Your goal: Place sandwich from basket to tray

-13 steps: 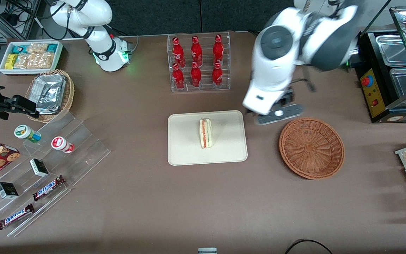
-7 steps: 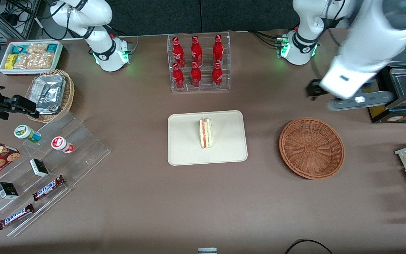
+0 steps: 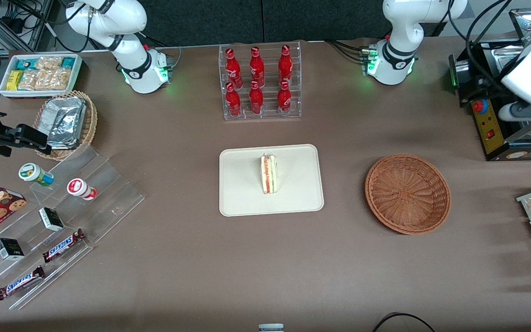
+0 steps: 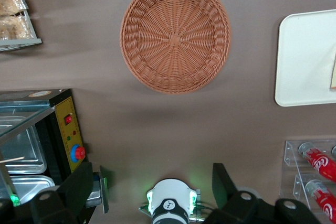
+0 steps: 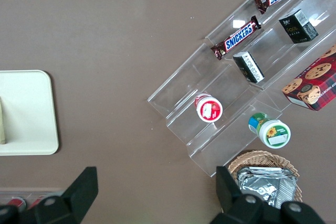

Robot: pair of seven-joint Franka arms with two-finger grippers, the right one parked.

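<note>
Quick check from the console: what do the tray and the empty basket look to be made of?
Tray: smooth matte cream surface with rounded corners and a low moulded rim, probably plastic; the sandwich stands on it. Basket: reddish-brown woven strands radiating from the centre, likely wicker or rattan. The gripper is open, high above the working arm's end of the table.

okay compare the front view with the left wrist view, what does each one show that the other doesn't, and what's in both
Only the front view shows the whole triangular white-bread sandwich resting on the tray, the tan wicker basket of foil packets and the clear stepped stand of snacks.

Only the left wrist view shows the left gripper up close, its fingers spread wide apart and holding nothing, high above the table.

Both show the empty round reddish-brown wicker basket, the flat cream rectangular tray and the red bottles in their clear rack.
</note>
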